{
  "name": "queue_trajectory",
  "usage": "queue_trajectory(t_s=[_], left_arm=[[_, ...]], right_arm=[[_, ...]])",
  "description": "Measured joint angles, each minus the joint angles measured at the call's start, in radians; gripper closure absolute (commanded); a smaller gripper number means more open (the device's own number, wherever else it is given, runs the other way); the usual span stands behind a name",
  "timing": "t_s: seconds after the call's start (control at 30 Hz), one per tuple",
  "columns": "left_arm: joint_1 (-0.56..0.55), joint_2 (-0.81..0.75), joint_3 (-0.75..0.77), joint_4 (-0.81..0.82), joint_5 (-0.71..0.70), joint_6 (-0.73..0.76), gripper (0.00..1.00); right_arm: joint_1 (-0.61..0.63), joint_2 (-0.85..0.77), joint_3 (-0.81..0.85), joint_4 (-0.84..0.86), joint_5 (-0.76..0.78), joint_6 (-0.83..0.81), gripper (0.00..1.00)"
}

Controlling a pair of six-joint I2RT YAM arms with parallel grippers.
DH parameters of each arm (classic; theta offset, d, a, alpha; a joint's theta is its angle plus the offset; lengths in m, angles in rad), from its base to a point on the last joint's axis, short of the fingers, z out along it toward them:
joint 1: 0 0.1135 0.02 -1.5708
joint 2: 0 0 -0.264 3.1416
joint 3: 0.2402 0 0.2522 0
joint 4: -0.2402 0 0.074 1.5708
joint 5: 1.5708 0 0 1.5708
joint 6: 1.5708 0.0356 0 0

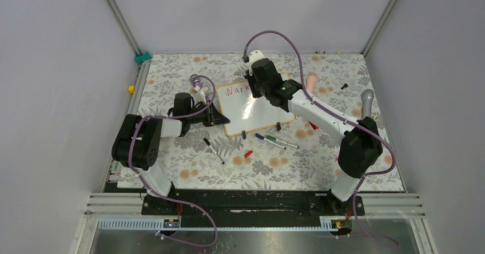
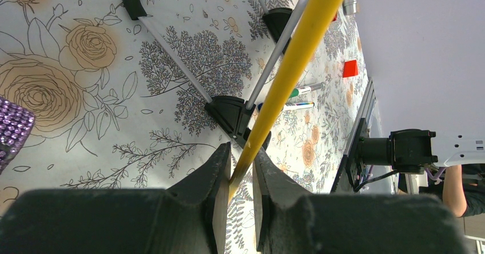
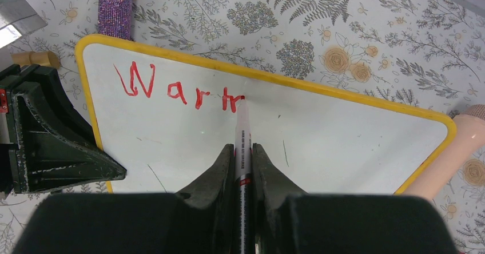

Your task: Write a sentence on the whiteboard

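Note:
The whiteboard (image 1: 260, 111) lies mid-table, its white face large in the right wrist view (image 3: 320, 145). The sentence (image 3: 171, 88) reads "War" in red plus a partly drawn letter; it also shows from above (image 1: 236, 90). My right gripper (image 3: 243, 151) is shut on a white marker (image 3: 242, 129) whose red tip touches the board at the last stroke. From above, this gripper (image 1: 253, 83) is over the middle of the board's far edge. My left gripper (image 2: 241, 174) is shut on the board's yellow frame edge (image 2: 297, 54), at the board's left side (image 1: 217, 117).
Loose markers (image 1: 270, 141) and a red cap (image 1: 248, 154) lie in front of the board, and a black pen (image 1: 214, 150) lies to the left. A purple beaded handle (image 1: 197, 83), a peach object (image 1: 311, 81) and a grey cylinder (image 1: 367, 99) lie around. Black clip feet (image 2: 231, 111) hold the board.

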Motion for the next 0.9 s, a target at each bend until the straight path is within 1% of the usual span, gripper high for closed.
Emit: queue_trajectory(t_s=[0.47, 0.77, 0.9], left_arm=[[-0.001, 0.000, 0.000, -0.008, 0.000, 0.004, 0.99], [-0.001, 0.000, 0.000, -0.008, 0.000, 0.005, 1.00], [-0.001, 0.000, 0.000, -0.008, 0.000, 0.010, 1.00]], right_arm=[[-0.004, -0.037, -0.062, 0.002, -0.001, 0.002, 1.00], [-0.005, -0.046, -0.066, 0.000, -0.002, 0.002, 1.00], [-0.008, -0.103, -0.105, 0.004, -0.003, 0.005, 1.00]])
